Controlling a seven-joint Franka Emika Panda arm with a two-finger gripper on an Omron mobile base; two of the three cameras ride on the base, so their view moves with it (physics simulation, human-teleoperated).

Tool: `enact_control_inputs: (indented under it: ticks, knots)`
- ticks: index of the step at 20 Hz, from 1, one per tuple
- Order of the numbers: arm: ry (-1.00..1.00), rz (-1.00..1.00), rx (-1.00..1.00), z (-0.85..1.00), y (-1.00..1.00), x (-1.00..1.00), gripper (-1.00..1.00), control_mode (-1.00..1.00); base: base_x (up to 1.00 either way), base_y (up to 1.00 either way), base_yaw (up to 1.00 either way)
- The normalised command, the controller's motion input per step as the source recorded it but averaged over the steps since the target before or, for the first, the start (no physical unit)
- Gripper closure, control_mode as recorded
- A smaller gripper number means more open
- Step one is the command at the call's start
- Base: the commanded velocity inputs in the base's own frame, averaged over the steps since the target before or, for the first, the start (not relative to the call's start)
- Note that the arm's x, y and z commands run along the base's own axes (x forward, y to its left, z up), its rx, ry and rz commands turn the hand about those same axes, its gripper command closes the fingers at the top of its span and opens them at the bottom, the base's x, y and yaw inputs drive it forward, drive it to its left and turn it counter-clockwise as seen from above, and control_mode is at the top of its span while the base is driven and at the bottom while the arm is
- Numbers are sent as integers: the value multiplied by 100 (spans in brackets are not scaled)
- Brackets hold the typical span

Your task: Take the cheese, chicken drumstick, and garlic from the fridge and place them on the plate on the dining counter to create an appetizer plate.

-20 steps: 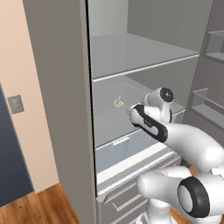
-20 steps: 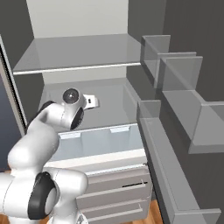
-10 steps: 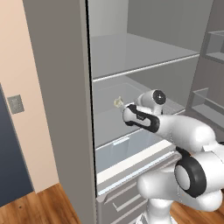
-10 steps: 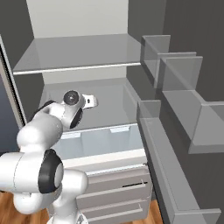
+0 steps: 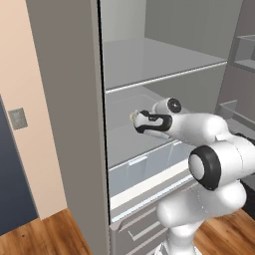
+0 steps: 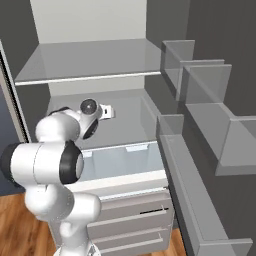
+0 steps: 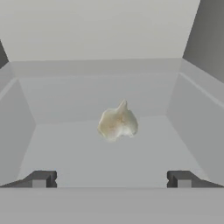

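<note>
Hand view: no readable writing or labels. Garlic (image 7: 117,123) on pale fridge shelf (image 7: 65,148), centred ahead of gripper (image 7: 111,179), between the line of both fingertips (image 7: 40,179), not touching. Jaws wide apart, nothing held. Left base view: gripper (image 5: 136,121) reaching into fridge (image 5: 69,99) over middle shelf, garlic (image 5: 133,115) just beyond its tip. Right base view: hand above clear drawer (image 6: 122,160).

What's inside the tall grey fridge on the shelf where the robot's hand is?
A tiny whitish-cream garlic bulb lies on the pale grey shelf of the fridge, ahead of the open gripper. The arm covers part of that shelf.
</note>
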Motion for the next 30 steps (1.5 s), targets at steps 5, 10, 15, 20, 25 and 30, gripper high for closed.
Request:
enact_control_inputs:
  ticks: [5,10,15,20,25,30]
  knots:
    - [0,0,0,-25,0,54,-100,-100,0,0,0]
    - [0,0,0,-36,2,49,-100,-100,0,0,0]
    - [0,0,0,-42,2,51,-100,-100,0,0,0]
    - [1,0,0,-43,7,48,-100,-100,0,0,0]
    - [3,0,0,-52,2,36,-100,-100,0,0,0]
    - [1,0,0,-48,1,38,-100,-100,0,0,0]
